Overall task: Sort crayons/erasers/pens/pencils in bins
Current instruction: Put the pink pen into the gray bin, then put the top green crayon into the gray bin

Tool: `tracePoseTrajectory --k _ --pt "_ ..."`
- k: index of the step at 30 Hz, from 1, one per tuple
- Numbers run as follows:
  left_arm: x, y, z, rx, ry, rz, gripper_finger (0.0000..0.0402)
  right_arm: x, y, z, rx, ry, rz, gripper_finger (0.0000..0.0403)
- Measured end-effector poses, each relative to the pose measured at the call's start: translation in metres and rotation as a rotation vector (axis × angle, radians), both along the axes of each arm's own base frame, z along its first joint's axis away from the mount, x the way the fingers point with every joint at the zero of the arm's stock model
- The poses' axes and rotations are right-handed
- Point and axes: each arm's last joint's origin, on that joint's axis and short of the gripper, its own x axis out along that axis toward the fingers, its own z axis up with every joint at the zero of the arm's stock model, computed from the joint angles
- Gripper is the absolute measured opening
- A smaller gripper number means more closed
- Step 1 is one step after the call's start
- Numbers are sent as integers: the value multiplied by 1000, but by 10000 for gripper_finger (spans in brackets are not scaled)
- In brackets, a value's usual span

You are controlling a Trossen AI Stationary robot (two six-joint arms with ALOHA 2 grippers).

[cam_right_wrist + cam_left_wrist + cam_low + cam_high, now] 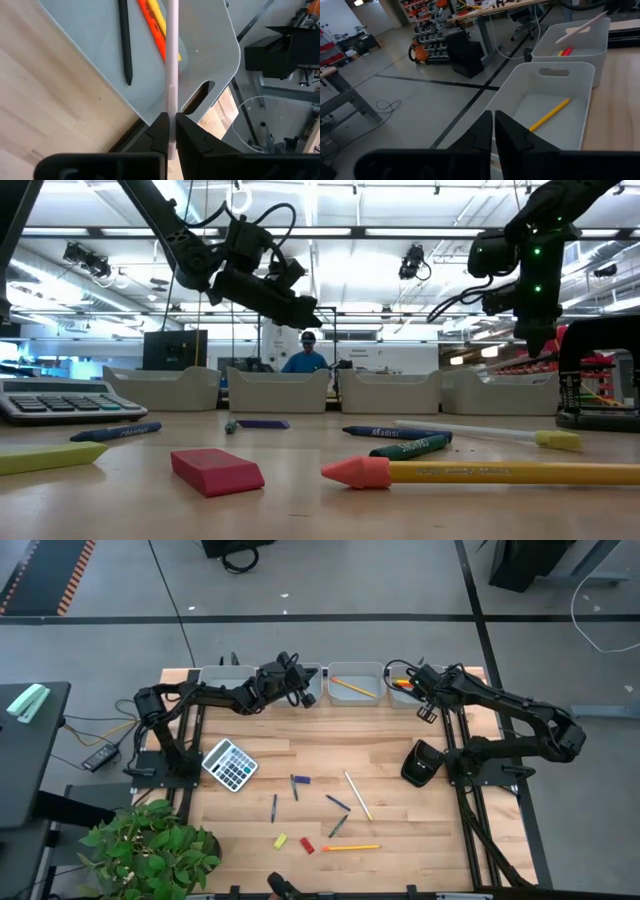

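Note:
Four light-grey bins stand along the table's far edge. My left gripper (312,698) (493,114) hovers shut and empty over the second bin (318,673), facing the third bin (555,107), where a yellow pencil (549,114) lies. My right gripper (408,683) (171,116) is above the fourth bin (210,40), shut on a pale pencil (172,50). That bin holds a black pen (125,40) and orange and yellow sticks (156,27). Red eraser (307,846), yellow eraser (281,840), crayons and pencils lie on the near table. My right gripper pinches the pale pencil near one end (172,107) between its two fingers. The fingers slant down from above, and the pencil runs on ahead, in line with them, out over the fourth bin. Its far end leaves the wrist picture.
A grey calculator (229,764) lies at the left, a potted plant (150,850) at the near left corner. A black stand (420,762) sits near the right arm's base. Loose on the wood: a pale pencil (357,795), blue crayons (299,780), a green crayon (338,826).

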Motion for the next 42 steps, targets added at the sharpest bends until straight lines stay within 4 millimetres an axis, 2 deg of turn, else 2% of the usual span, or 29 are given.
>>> tracePoseTrajectory --k 8,14,22,37,42 --pt "-1 1 0 -19 -15 8 30 0 0 0 -7 -12 -16 43" --pt "-1 1 0 -38 -36 12 47 -1 0 0 -21 -55 -93 82" --pt "0 -1 3 -77 -81 18 66 -1 1 0 -21 -48 -97 121" --pt "-2 0 6 -113 -119 34 74 4 -4 2 -76 -112 -93 122" --pt "-5 -2 9 -193 -145 48 79 8 -6 4 -99 -145 -77 119"
